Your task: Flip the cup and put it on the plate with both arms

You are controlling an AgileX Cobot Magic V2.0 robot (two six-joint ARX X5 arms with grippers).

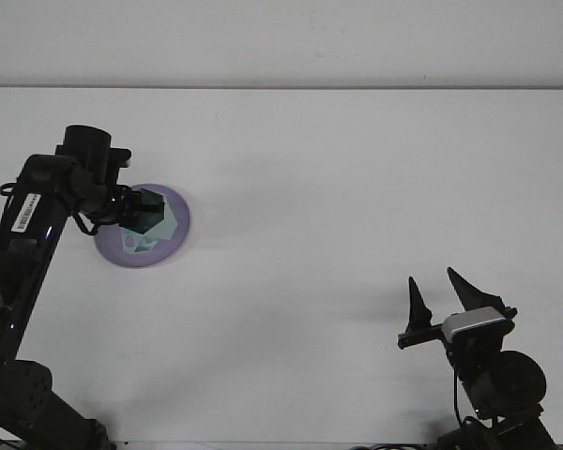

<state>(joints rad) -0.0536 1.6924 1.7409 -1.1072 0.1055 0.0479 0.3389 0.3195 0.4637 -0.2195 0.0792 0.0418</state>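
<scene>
Front view, one frame inspected. The worktop (357, 187) is white and plain. A round purple plate (174, 236) lies flat on it at the left side.

Left arm: reaches up from the lower left corner and bends over the plate. Its pincer (143, 212) is closed on a translucent teal cup (159, 217), gripping it at the side nearest the arm. The cup sits within the outline of the plate, over its upper middle part. Whether the cup's base touches the plate surface or hangs just above it cannot be told from this angle. The cup appears tilted, with its pale lower part showing against the plate. Nothing can be made out inside the cup.

Right arm: low at the right edge of the frame, well apart from plate and cup. Its pincer (443, 289) points upward with the two dark fingers (417, 302) spread apart and nothing between them.

Apart from the cup and the pincer holding it, nothing is seen within the plate's outline.
</scene>
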